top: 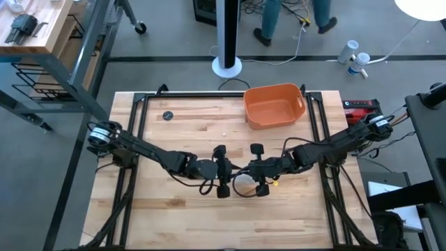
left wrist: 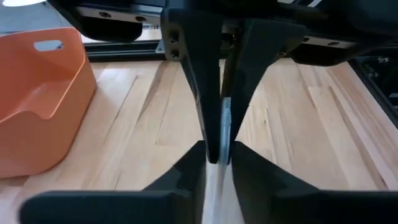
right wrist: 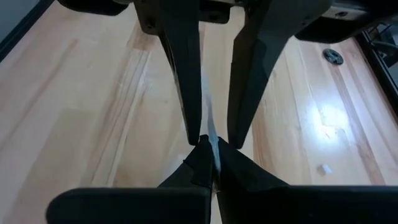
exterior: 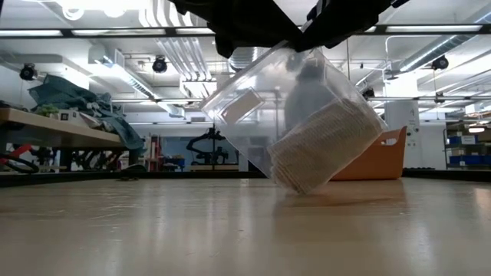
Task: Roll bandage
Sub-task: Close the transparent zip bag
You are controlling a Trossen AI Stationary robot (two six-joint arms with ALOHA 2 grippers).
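Observation:
The bandage (exterior: 326, 146) is an off-white woven wad inside a clear plastic wrapper (exterior: 245, 115), which hangs tilted under both grippers over the middle of the table. My left gripper (top: 235, 178) and my right gripper (top: 248, 178) meet tip to tip there, the right shut on the wrapper's top (top: 244, 184), the left still closing on it. Whether the wrapper's lowest corner (exterior: 303, 188) touches the wood, I cannot tell. My left gripper (left wrist: 219, 168) has a pale strip of the wrapper's upper edge (left wrist: 219, 183) between its two fingers. It comes from the table's left, slanting down. The wrapper hangs below, tilted. My right gripper (right wrist: 213, 163) pinches a thin edge of the wrapper's clear plastic (right wrist: 211, 134) between its two fingertips. It slants down from the table's right, facing the left gripper. The wrapper with the bandage hangs beneath it.
An orange tub (top: 274, 104) stands at the table's far edge, right of the middle. A small dark disc (top: 167, 116) lies at the far left. Bare wood shows in front of the grippers toward the near edge (top: 230, 223).

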